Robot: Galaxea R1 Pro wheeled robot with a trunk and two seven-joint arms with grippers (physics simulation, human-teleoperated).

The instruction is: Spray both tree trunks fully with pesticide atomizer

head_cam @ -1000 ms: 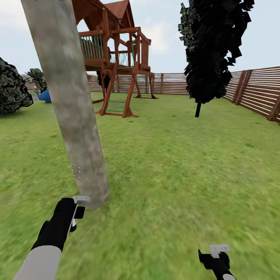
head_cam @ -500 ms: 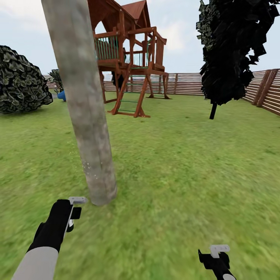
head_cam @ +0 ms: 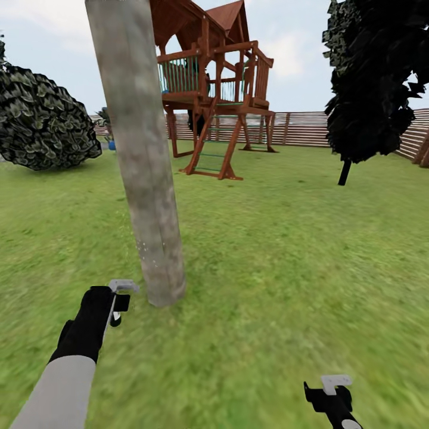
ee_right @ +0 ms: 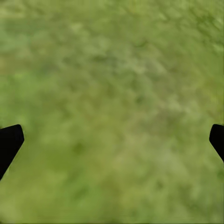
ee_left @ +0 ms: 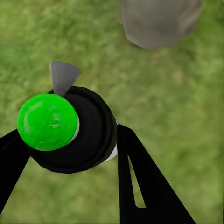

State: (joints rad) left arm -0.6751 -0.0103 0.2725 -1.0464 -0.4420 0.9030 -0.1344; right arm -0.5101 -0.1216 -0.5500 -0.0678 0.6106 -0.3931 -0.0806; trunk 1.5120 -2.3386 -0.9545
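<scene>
A: Left wrist view: your left gripper (ee_left: pixel 70 154) is clamped around the atomizer (ee_left: pixel 70 128), green cap (ee_left: pixel 46 122) facing the camera, grey nozzle (ee_left: pixel 63 77) toward the tree trunk (ee_left: pixel 158 21).

B: And your right gripper (ee_right: pixel 112 140)?

A: Fingers spread wide, nothing between them, grass (ee_right: pixel 112 93) below.

B: Head view?

A: Trunk (head_cam: pixel 146 179) just beyond your left gripper (head_cam: pixel 119 298); white specks (head_cam: pixel 146 250) dot the bark low down. Playhouse (head_cam: pixel 214 89) and fence (head_cam: pixel 310 128) stand behind.

Ahead of my left gripper (head_cam: pixel 119 301): the thick tree trunk (head_cam: pixel 143 155) blocks the way, very near.
Right of the trunk: open grass (head_cam: pixel 286 250), lots of room.
Under my right gripper (ee_right: pixel 112 135): just grass.
Far back: playhouse (head_cam: pixel 217 101), dark tree (head_cam: pixel 372 83), bush (head_cam: pixel 44 122), fence (head_cam: pixel 310 128).
</scene>
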